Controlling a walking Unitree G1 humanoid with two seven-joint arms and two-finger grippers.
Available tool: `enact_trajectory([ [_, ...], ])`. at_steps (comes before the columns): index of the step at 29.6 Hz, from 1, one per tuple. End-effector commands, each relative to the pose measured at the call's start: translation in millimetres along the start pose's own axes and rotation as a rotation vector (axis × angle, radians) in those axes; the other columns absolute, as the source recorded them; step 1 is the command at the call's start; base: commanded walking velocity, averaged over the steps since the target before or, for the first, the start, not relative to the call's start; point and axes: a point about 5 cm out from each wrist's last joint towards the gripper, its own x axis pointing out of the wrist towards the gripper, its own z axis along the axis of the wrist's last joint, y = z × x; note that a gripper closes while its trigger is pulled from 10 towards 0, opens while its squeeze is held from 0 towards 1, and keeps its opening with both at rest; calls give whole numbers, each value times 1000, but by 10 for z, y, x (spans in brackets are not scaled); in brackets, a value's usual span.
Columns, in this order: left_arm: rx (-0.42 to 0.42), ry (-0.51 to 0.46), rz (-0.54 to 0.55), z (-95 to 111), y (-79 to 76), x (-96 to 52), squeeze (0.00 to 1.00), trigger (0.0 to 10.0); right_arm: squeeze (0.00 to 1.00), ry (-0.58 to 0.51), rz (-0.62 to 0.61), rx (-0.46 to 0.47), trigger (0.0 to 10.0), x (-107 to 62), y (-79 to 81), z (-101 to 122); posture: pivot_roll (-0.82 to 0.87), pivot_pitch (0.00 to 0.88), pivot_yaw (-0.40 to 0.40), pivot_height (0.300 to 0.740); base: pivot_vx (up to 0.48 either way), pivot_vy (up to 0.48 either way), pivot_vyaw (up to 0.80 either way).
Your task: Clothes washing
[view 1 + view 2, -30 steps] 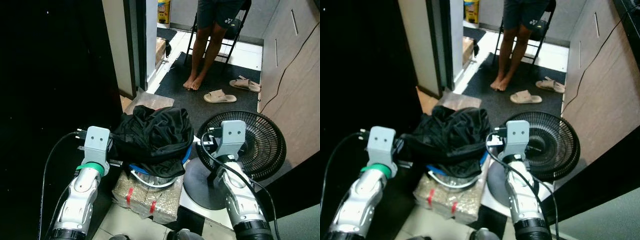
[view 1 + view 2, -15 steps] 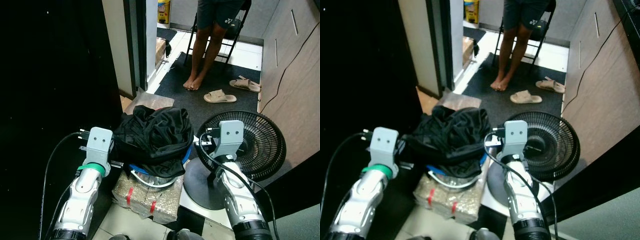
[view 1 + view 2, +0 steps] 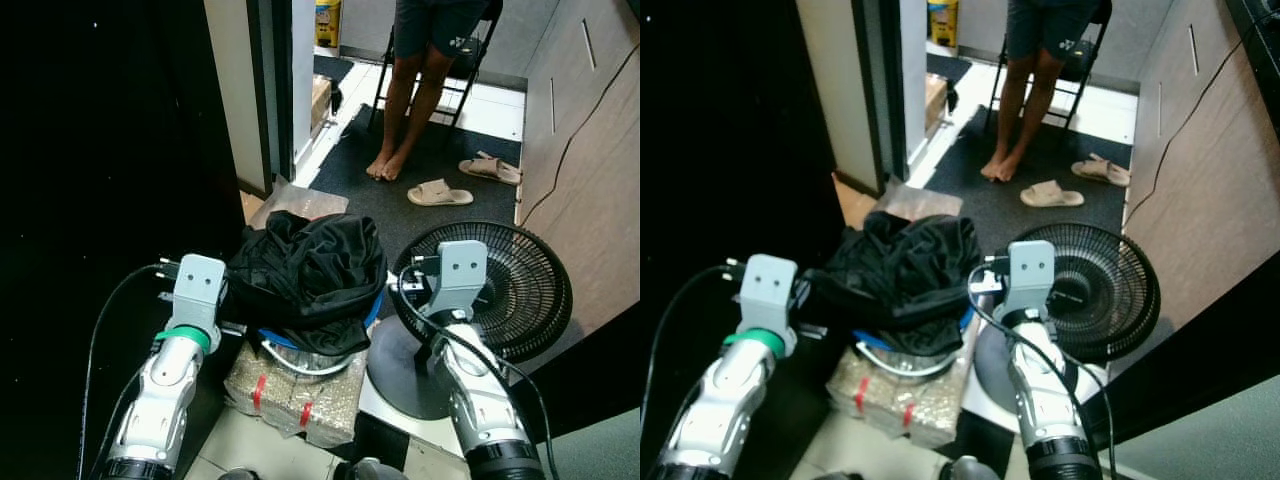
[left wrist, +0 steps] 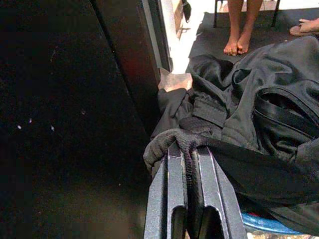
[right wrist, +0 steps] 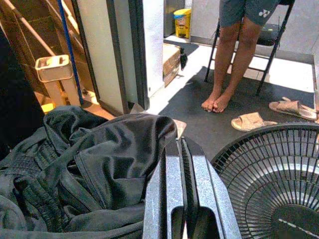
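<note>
My left claw (image 4: 188, 149) pinches the black clothes (image 3: 310, 265) at nine o'clock. My right claw (image 5: 182, 149) is pressed together, empty. That thin hold may slip, dumping clothes beside the basin (image 3: 372, 310).

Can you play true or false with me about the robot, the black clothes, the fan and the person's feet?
1. The left gripper has its jaws shut on the black clothes. True.
2. The black clothes are heaped on a blue basin. True.
3. The fan lies on the robot's left. False: it lies on the robot's right, beside the basin.
4. The person is wearing the sandals. False: the feet are bare and the sandals lie on the dark mat nearby.
5. The right gripper is wide open. False: its jaws are shut, next to the clothes.
</note>
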Motion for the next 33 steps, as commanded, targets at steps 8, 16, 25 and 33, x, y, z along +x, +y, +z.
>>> enact_trajectory([
  [8, 1, 6, -7, -27, -13, -26, 0, 10000, 0, 2, -1, -2, 10000, -21, -5, -9, -41, 0, 37, 740, 0, 0, 0],
  [16, 2, 5, -7, -24, -5, -20, 0, 10000, 0, -1, -1, 2, 10000, -13, 8, -4, -40, 0, 41, 740, 0, 0, 0],
  [25, 4, 5, -7, -20, 1, -19, 0, 10000, 0, 1, -2, 4, 10000, -15, 14, -8, -39, 0, 41, 740, 0, 0, 0],
  [33, 4, 5, -7, -20, 0, -22, 0, 10000, 0, 1, -2, 4, 10000, -15, 12, -8, -40, 0, 42, 740, 0, 0, 0],
])
